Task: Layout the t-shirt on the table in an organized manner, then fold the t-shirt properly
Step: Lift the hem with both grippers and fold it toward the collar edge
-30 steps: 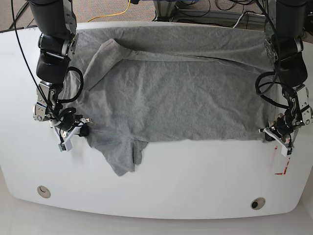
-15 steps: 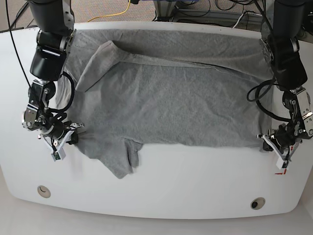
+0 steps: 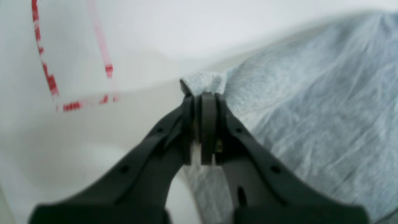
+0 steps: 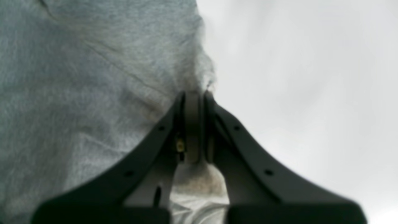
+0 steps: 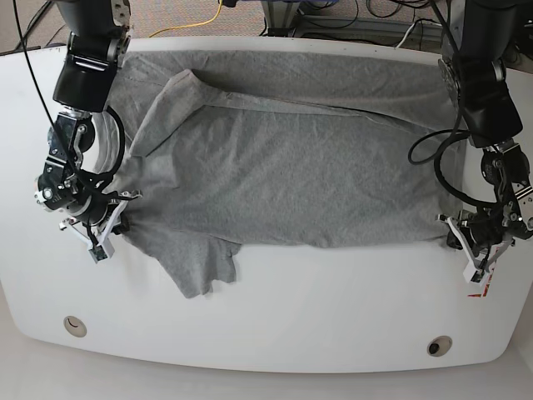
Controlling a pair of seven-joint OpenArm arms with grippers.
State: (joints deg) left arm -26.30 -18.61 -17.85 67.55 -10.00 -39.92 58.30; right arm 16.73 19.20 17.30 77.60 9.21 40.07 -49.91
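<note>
Two grippers pinch the t-shirt (image 5: 283,175) on the white surface (image 5: 333,317). The left gripper (image 5: 456,236) clamps its lower-right corner in the base view. The right gripper (image 5: 118,218) clamps its lower-left edge.

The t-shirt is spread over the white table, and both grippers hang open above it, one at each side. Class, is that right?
Not quite. Both wrist views show the left gripper and right gripper shut on the t-shirt's edge, not hanging open. The rest stands: it is spread over the white table, one gripper at each side.
</note>
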